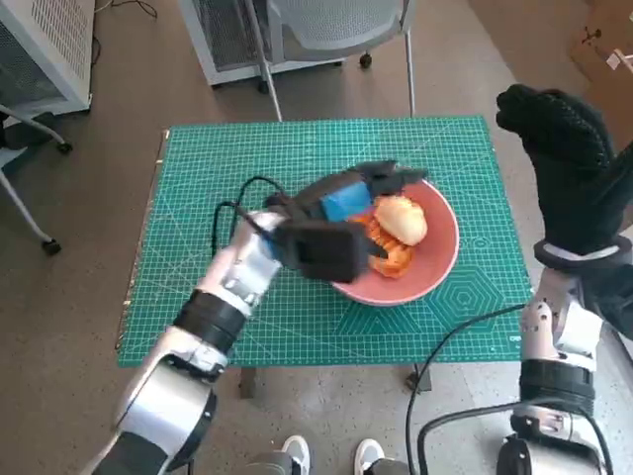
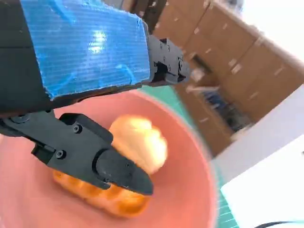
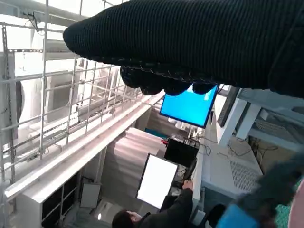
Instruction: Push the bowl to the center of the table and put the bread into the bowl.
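— Bread [image 1: 401, 219]: I count two pieces in my one pink bowl [image 1: 442, 259], right of the mat's [image 1: 297, 158] middle.
— Hands?
— Left hand [image 1: 346, 203] hovers over them, fingers apart, empty. Right hand [image 1: 559, 134] raised beside the table; grip, I cannot tell.

A small table [image 1: 297, 341] stands on the brownish floor [image 1: 119, 148], its whole top covered by a green cutting mat [image 1: 237, 158] printed with a pale grid. Right of the middle, a pink bowl [image 1: 442, 259] sits directly on the mat, well inside its edges. A black cable [image 1: 465, 332] crosses the near right corner of the mat and hangs down over the edge.
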You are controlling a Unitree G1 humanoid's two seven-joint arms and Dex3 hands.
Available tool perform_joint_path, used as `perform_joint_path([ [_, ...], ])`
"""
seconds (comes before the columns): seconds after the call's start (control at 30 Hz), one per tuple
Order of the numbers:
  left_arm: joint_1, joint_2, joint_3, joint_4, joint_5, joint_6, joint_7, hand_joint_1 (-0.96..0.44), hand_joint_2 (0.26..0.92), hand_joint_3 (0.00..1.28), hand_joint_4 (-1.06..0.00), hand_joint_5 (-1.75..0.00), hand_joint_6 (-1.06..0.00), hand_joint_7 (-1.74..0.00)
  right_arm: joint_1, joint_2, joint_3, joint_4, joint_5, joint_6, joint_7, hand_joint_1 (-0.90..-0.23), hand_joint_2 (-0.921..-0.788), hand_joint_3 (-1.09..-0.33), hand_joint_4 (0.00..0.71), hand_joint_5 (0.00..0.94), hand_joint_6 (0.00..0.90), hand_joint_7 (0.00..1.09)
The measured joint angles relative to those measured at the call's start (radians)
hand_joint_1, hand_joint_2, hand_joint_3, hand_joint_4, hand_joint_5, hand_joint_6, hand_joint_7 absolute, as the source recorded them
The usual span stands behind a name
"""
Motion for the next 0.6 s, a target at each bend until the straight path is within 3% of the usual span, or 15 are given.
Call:
perform_joint_path([
  [0.17, 0.037, 0.018, 0.082, -0.056, -0.120, -0.017, -0.058, -0.74, 0.921, 0.24, 0.00, 0.00, -0.22, -0.03, -0.001, -0.001, 0.000, 0.000, 0.000, 0.004, -0.001, -0.705, -0.921, -0.716, 0.290, 0.002, 0.391, 0.00],
  [0.33, 0.117, 0.033, 0.223, -0.182, -0.328, -0.037, -0.134, -0.78, 0.921, 0.36, 0.00, 0.00, -0.21, -0.02, -0.014, -0.009, 0.003, 0.000, -0.004, 0.023, -0.007, -0.698, -0.921, -0.715, 0.288, 0.001, 0.393, 0.00],
  [0.6, 0.175, 0.069, 0.375, -0.413, -0.520, 0.009, -0.135, -0.76, 0.921, 0.46, 0.00, 0.00, -0.17, -0.01, -0.047, -0.037, -0.003, 0.009, -0.003, 0.052, -0.011, -0.682, -0.921, -0.714, 0.288, 0.002, 0.403, 0.01],
])
